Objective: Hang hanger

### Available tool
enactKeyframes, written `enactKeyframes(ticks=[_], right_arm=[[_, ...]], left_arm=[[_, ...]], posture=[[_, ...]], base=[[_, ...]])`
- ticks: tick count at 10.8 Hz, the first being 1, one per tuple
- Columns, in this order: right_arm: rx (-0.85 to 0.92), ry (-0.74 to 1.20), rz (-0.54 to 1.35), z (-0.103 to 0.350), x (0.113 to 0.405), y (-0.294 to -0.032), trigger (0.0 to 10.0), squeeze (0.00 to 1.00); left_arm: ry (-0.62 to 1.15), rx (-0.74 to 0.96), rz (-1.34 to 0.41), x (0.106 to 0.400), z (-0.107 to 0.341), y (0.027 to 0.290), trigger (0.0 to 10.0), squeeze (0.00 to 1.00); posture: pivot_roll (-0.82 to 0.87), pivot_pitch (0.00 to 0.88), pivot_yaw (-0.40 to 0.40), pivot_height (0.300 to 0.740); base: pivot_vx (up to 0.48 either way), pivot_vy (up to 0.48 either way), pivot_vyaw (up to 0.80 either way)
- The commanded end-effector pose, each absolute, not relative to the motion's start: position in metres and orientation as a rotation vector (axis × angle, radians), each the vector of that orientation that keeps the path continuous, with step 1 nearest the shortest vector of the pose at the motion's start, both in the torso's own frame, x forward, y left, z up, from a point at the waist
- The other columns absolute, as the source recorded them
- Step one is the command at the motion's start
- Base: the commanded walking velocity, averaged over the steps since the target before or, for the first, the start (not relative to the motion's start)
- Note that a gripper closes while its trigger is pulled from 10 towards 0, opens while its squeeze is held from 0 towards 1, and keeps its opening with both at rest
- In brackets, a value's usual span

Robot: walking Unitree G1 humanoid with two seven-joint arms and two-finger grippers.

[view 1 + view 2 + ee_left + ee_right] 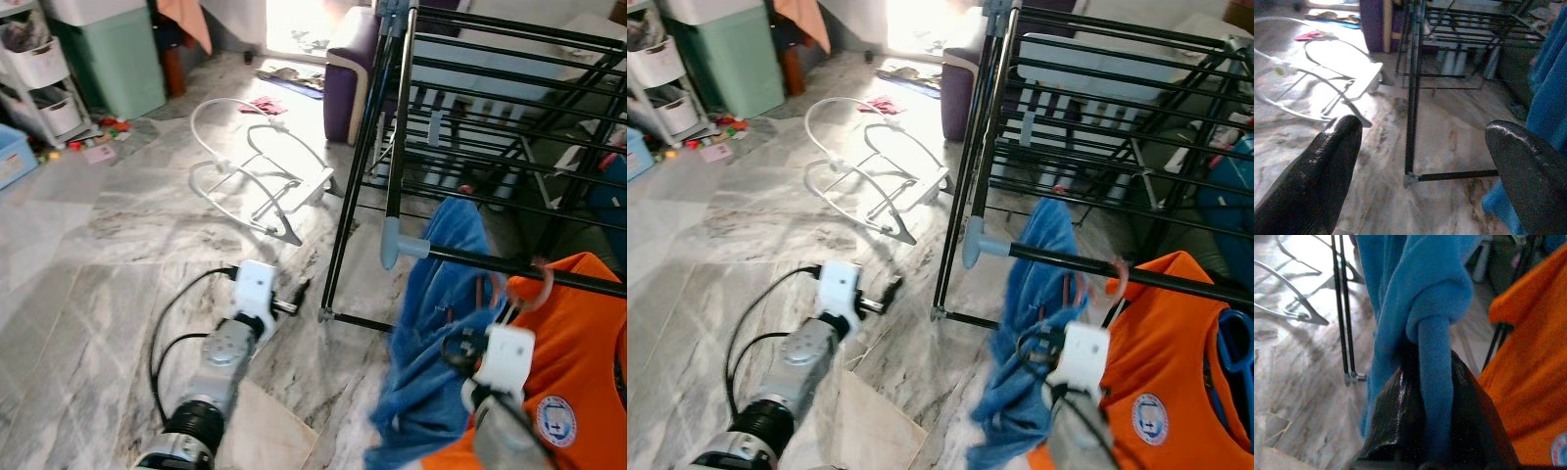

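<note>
A black drying rack (490,117) stands to my right. Below its near rail (529,269) hangs a blue garment (441,323), beside an orange shirt (578,372). A pinkish-orange hanger hook (537,281) curls over that rail above the shirt. My right gripper (1432,382) is shut on a thick fold of the blue garment (1435,298), just below the rail; the cloth hides its fingertips. My left gripper (1420,147) is open and holds nothing. It is high over the marble floor, pointing toward the rack's foot (1409,178), and sits left of the rack (289,302).
A white wire frame (260,171) lies on the floor ahead. Behind it stands a purple armchair (348,69). A green bin (118,59), white drawers (39,78) and small toys line the far left. A beige floor tile (269,426) lies near my feet.
</note>
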State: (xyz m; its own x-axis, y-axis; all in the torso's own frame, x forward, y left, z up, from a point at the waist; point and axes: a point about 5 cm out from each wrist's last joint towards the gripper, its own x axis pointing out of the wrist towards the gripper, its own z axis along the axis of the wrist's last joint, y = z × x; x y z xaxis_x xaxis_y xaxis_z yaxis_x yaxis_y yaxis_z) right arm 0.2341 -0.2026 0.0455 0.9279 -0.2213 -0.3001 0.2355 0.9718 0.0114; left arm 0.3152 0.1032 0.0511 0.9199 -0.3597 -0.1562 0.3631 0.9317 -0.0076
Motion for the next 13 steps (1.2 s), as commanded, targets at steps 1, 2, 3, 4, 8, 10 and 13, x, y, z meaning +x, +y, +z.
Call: enactKeyframes(ticks=[1,2,3,4,8,10,13], right_arm=[[0.046,0.272,-0.221,0.056,0.24,-0.203,10.0,0.0],[0.037,0.274,-0.19,0.063,0.251,-0.198,10.0,0.0],[0.038,0.273,-0.166,0.067,0.255,-0.191,10.0,0.0],[0.061,0.297,-0.139,0.065,0.256,-0.181,10.0,0.0],[0.028,0.403,0.001,0.057,0.265,-0.153,10.0,0.0],[0.024,0.431,-0.012,0.054,0.266,-0.151,10.0,0.0],[0.029,0.466,-0.046,0.047,0.26,-0.156,10.0,1.0]], left_arm=[[0.143,0.029,-0.378,0.314,0.053,0.1,10.0,0.0],[0.143,0.031,-0.383,0.315,0.053,0.099,10.0,0.0],[0.142,0.033,-0.384,0.315,0.053,0.099,10.0,0.0],[0.142,0.036,-0.385,0.316,0.053,0.099,10.0,0.0],[0.146,0.04,-0.386,0.316,0.053,0.099,10.0,0.0],[0.149,0.041,-0.383,0.316,0.053,0.099,10.0,0.0],[0.151,0.044,-0.387,0.315,0.052,0.099,10.0,0.0]], posture=[[0.08,0.108,-0.093,0.74],[0.08,0.104,-0.09,0.74],[0.08,0.104,-0.089,0.74],[0.08,0.099,-0.087,0.74],[0.09,0.099,-0.09,0.74],[0.09,0.101,-0.091,0.74],[0.09,0.103,-0.085,0.74]], base=[[0.0,0.0,0.0],[0.0,0.0,0.0],[0.0,0.0,0.0],[0.0,0.0,0.0],[0.0,0.0,0.0],[0.0,0.0,0.0],[0.0,0.0,0.0]])
